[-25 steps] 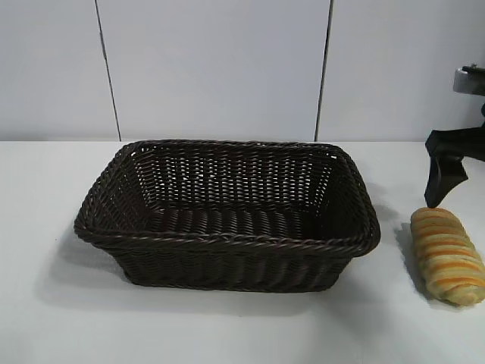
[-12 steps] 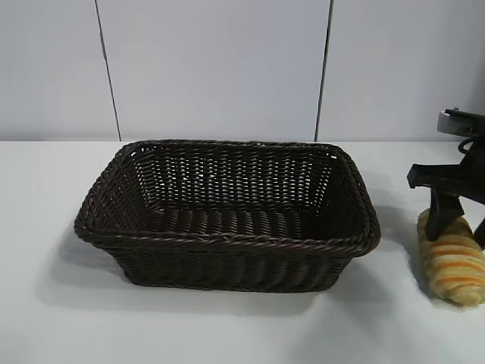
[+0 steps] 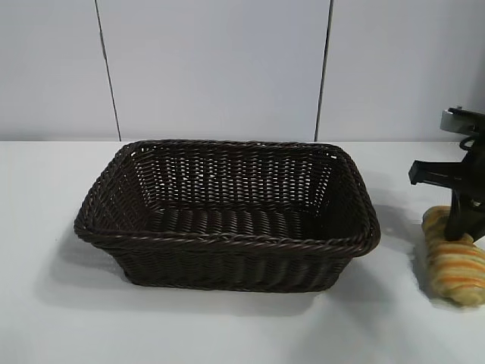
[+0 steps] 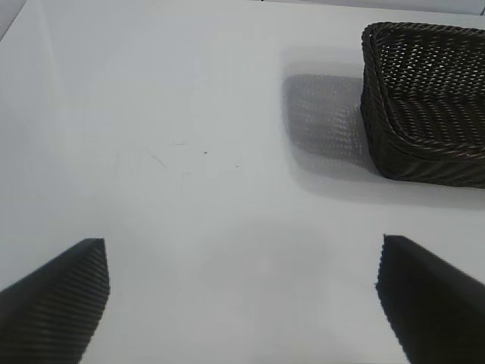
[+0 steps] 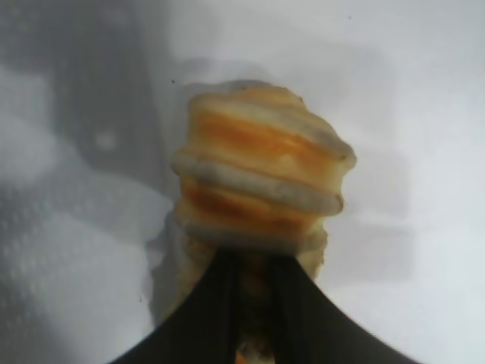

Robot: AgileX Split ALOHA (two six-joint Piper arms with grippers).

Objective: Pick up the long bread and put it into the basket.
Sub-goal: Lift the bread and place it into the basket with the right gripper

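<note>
right claw (image 3: 464,227) is down on the long bread (image 3: 455,265) now, fingers pinched into the loaf near its far end, and the wrist camera shows them nearly together with the crust bulging out around them (image 5: 261,205). that squeeze says the loaf is soft, so the grip bites in rather than sitting on the surface. the bread lies on the worktop (image 3: 227,326) just beside the basket's right end, apart from the wicker, with its near end pointing toward the camera. gripping one end rather than the middle means the free end will likely droop once it comes up, so the lift needs height to clear the rim.

the basket (image 3: 227,243) sits in the middle, open side up, nothing in it that i can see, so the drop is wide open.

left claw (image 4: 242,303) hangs over bare worktop with its fingers wide apart, the basket's corner off to one side, idle by the look of it.

worktop is plain white and smooth, soft shadows under the basket. behind it, pale wall panels (image 3: 212,68) with dark vertical seams.
</note>
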